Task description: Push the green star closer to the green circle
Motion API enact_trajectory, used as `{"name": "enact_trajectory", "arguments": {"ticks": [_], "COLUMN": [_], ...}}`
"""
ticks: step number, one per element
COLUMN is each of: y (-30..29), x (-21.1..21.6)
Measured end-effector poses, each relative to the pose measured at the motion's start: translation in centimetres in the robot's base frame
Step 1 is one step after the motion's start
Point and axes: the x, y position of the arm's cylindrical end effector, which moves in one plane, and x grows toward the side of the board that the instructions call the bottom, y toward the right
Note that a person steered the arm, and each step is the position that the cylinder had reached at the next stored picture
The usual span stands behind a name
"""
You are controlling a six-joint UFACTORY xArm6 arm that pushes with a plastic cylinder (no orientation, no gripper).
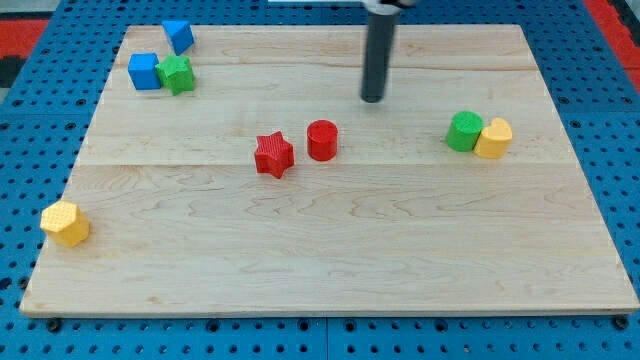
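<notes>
The green star (177, 74) sits at the view's upper left, touching a blue cube (144, 71) on its left. The green circle (464, 131) sits at the view's right, touching a yellow block (493, 138) on its right. My tip (373, 98) rests on the board at the view's top centre, between the two green blocks. It touches no block and stands above and to the right of the red circle (322, 140).
A second blue block (179, 36) lies above the green star near the board's top edge. A red star (273, 155) sits beside the red circle at the centre. A yellow hexagon (65, 223) lies at the left edge. The wooden board (330, 250) sits on a blue pegboard.
</notes>
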Motion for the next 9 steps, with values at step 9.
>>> {"name": "enact_trajectory", "arguments": {"ticks": [9], "y": [-10.8], "x": [0.1]}}
